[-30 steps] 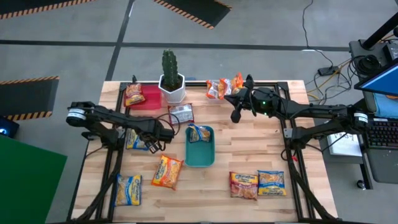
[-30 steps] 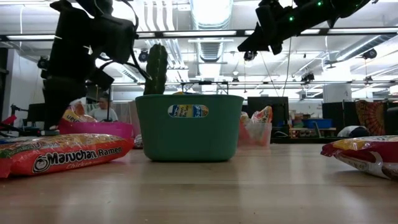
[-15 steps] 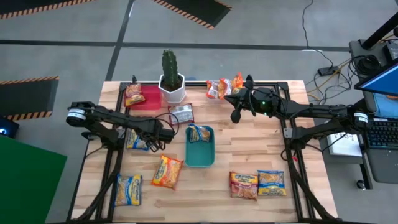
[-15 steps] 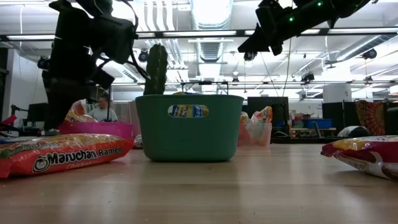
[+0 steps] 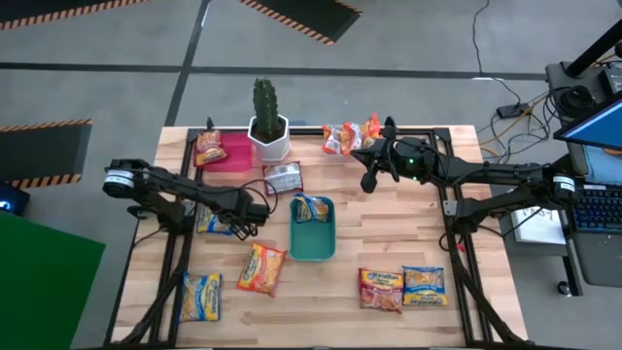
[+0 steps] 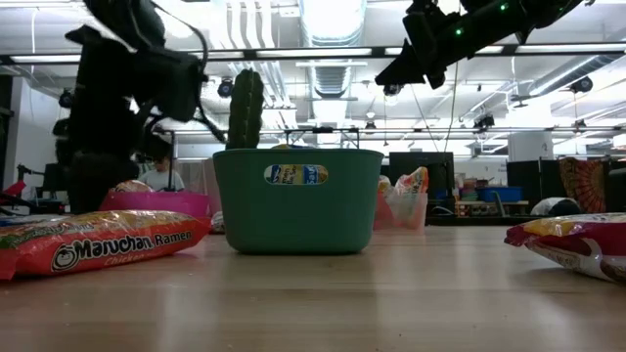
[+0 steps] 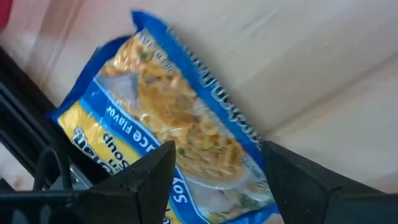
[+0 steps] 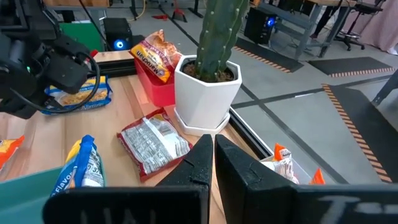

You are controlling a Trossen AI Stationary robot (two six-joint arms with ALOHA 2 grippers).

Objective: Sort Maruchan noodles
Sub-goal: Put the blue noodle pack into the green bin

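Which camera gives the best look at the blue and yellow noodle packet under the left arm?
The left wrist view: the blue and yellow noodle packet fills it, between the open left end effector fingers. The high view shows a good part of it beside the arm. The low view hides it. The right wrist view shows it far off.

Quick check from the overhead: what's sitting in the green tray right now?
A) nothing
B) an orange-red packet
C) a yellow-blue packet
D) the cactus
C: the high view shows a yellow-blue packet lying at the far end of the green tray, the only thing in it.
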